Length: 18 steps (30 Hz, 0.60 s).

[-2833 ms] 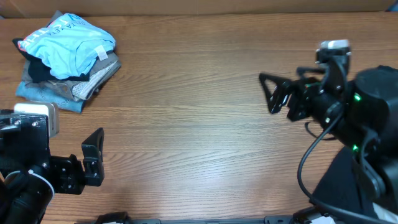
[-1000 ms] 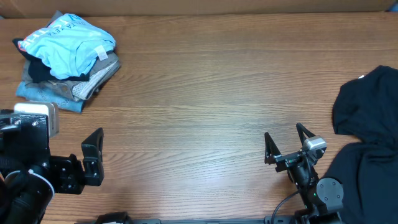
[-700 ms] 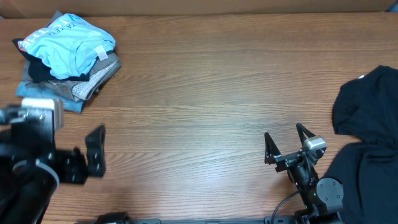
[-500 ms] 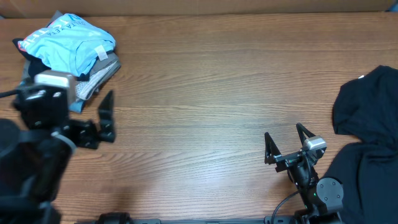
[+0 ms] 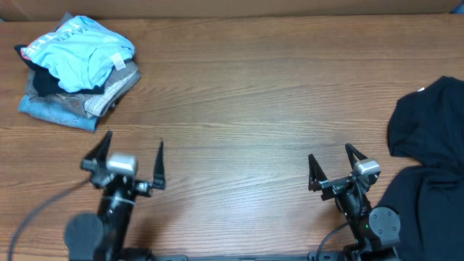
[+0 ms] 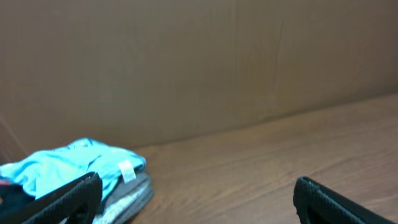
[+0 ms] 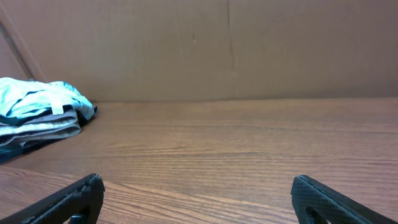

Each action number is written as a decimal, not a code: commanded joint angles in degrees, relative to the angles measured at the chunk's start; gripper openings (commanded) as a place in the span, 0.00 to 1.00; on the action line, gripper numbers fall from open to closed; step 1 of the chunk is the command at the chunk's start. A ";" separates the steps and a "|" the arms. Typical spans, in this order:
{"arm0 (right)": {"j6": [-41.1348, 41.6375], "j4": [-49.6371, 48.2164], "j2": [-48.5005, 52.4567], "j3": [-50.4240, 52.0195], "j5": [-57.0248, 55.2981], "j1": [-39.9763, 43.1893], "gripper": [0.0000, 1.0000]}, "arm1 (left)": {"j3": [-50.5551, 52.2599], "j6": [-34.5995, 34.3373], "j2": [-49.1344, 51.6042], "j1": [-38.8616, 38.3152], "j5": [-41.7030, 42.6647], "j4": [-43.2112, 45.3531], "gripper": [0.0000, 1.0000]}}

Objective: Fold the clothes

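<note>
A folded sky-blue T-shirt with white print tops a small stack of grey and dark folded clothes at the table's far left corner. It also shows in the left wrist view and the right wrist view. A plain black T-shirt lies crumpled at the right edge. My left gripper is open and empty near the front left, pointing toward the back. My right gripper is open and empty near the front right, just left of the black shirt.
A brown cardboard wall stands along the table's far edge. The wooden table stretches between the stack and the black shirt.
My left arm swung from the left edge to the front left and now points at the back wall. The right arm, earlier higher up, has come down to the front right.
</note>
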State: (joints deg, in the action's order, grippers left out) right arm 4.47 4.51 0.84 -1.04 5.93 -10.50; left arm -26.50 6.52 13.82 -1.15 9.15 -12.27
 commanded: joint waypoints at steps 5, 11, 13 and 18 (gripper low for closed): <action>0.00 -0.31 -0.52 0.59 -0.35 0.24 1.00 | 16.22 1.66 -13.66 -0.37 -0.35 7.85 1.00; 0.00 -0.31 -0.52 0.57 -0.35 0.24 1.00 | 25.18 1.64 -13.66 -0.37 -0.35 10.82 1.00; 0.00 -0.31 -0.52 0.57 -0.35 0.24 1.00 | 26.23 1.57 -13.51 -0.37 -1.09 8.52 1.00; 0.00 -0.31 -0.52 0.59 -0.35 0.24 1.00 | 26.23 1.64 -13.14 -0.37 -1.92 8.52 1.00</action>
State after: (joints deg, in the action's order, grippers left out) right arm 4.47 4.49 0.84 -1.04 5.93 -10.48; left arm -0.47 7.49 1.02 -1.15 8.27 -3.49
